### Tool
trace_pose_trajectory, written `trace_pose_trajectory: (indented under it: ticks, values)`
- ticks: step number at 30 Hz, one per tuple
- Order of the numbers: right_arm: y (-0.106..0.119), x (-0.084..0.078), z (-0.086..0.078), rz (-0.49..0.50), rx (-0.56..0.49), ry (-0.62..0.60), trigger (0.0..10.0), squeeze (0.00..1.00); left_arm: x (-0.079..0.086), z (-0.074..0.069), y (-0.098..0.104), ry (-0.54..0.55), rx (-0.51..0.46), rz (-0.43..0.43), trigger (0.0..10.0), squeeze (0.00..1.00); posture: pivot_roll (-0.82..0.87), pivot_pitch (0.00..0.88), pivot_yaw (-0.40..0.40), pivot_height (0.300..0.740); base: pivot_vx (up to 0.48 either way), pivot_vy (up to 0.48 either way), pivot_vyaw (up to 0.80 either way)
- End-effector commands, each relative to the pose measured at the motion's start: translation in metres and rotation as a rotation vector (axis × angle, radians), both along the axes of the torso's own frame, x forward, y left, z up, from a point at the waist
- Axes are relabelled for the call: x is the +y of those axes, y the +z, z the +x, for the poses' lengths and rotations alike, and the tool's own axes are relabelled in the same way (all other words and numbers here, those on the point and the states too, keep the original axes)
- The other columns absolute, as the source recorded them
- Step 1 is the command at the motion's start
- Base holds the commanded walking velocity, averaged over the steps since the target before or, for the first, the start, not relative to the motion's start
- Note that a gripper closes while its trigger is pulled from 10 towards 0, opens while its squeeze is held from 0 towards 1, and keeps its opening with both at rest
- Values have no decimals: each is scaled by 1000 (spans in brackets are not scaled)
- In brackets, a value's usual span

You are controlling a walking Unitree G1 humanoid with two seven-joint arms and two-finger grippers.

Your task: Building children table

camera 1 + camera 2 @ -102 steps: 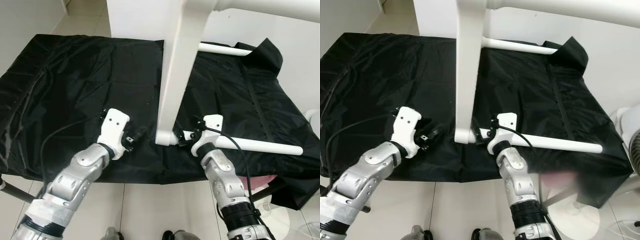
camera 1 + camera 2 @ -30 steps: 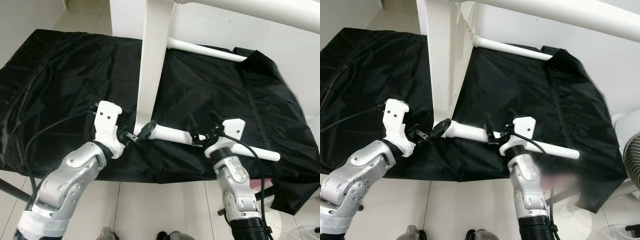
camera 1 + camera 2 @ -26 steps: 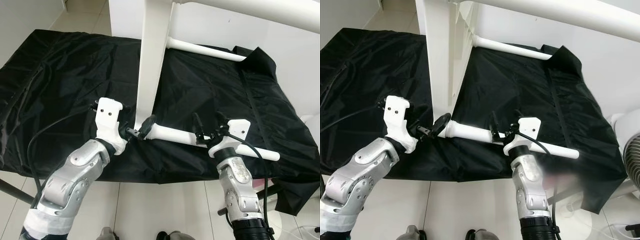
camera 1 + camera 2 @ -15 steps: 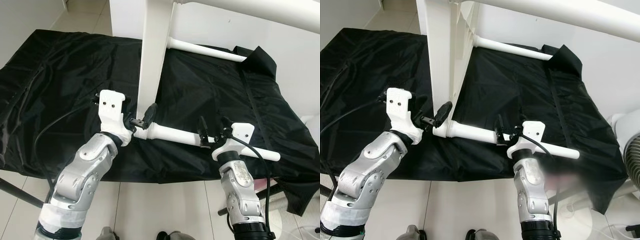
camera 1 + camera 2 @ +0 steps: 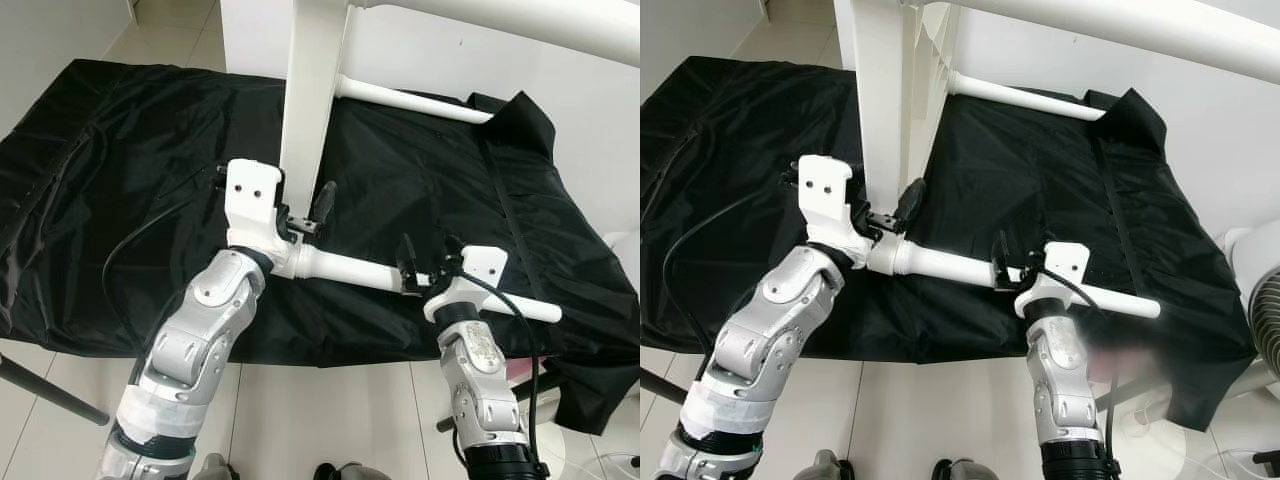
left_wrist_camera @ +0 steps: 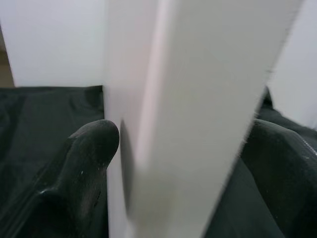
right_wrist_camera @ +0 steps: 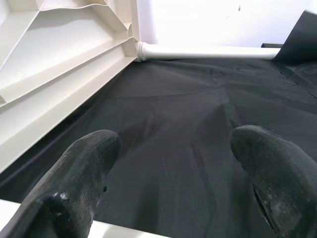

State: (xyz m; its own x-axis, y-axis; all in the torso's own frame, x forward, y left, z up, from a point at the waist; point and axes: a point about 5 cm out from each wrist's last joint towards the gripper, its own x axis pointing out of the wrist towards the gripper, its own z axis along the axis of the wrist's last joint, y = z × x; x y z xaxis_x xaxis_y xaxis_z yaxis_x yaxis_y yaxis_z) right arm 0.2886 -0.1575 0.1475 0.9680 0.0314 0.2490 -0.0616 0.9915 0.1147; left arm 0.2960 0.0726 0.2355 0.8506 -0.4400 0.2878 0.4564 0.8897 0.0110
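Tabletop (image 5: pixel 310 90) stood on edge on black-draped counter (image 5: pixel 120 170). Left gripper (image 5: pixel 303 214) jaws open astride its edge; right gripper (image 5: pixel 425 263) jaws open above loose leg (image 5: pixel 360 272). Leg should be held square to corner socket.

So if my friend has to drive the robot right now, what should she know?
Left gripper: open, fingers either side of the upright white table edge.
Right gripper: open, over the middle of the near white leg lying on the black cloth.
That leg's end meets the table's corner. The far leg looks already fitted.
Left: probably steady the table, then finish fixing the near leg. I can't tell how firmly it sits.
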Motion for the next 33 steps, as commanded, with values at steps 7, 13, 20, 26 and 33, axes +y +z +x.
trace_pose_trajectory:
  ticks: [7,13,20,26,33]
  values:
    - [-3,-4,2,-9,11,-44,10000,0,-11,10,1,73,-48,79,10000,0,-1,99,-31,740,0,0,0]
    - [-2,-4,2,-11,3,-52,10000,0,-15,18,3,145,-67,150,10000,0,-7,99,-26,740,0,0,0]
    - [-4,-3,2,-18,8,-56,10000,0,-10,25,4,223,-64,138,10000,0,-8,97,-31,740,0,0,0]
    - [-5,-3,3,-22,13,-57,10000,0,-2,31,4,296,-50,126,10000,0,-7,93,-33,740,0,0,0]
    - [-7,-1,4,-28,18,-52,10000,0,11,38,9,401,-72,153,10000,0,-6,89,-38,740,0,0,0]
